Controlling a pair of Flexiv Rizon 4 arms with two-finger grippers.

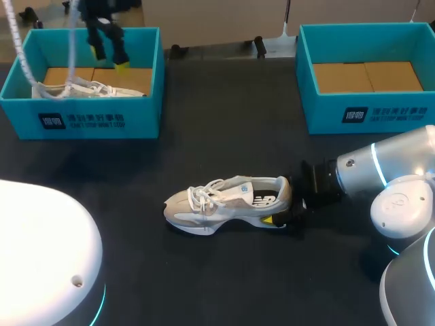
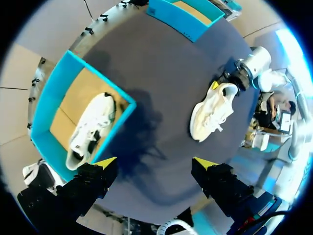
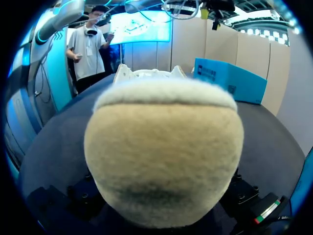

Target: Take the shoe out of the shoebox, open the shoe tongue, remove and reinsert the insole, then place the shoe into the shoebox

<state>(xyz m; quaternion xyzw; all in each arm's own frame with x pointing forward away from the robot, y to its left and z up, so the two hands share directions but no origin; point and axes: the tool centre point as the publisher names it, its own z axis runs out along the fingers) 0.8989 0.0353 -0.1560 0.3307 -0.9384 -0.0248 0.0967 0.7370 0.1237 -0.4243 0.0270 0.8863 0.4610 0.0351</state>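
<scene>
A white and beige shoe (image 1: 224, 200) stands upright on the dark table, toe pointing left, laces tied. My right gripper (image 1: 280, 204) comes in from the right and is shut on its heel, one yellow tip against the near side of the sole. In the right wrist view the fuzzy beige heel (image 3: 164, 147) fills the space between the fingers, whose tips are hidden. My left gripper (image 1: 109, 58) hangs open and empty above the left teal shoebox (image 1: 95, 119); its own view shows that gripper (image 2: 155, 162) high over the table, the shoe (image 2: 212, 110) far ahead.
A second white shoe (image 1: 81, 88) lies inside the left shoebox (image 2: 54, 88). The right teal shoebox (image 1: 367, 109) at the back right shows only its cardboard floor. My right arm (image 1: 380, 176) lies low over the table's right side.
</scene>
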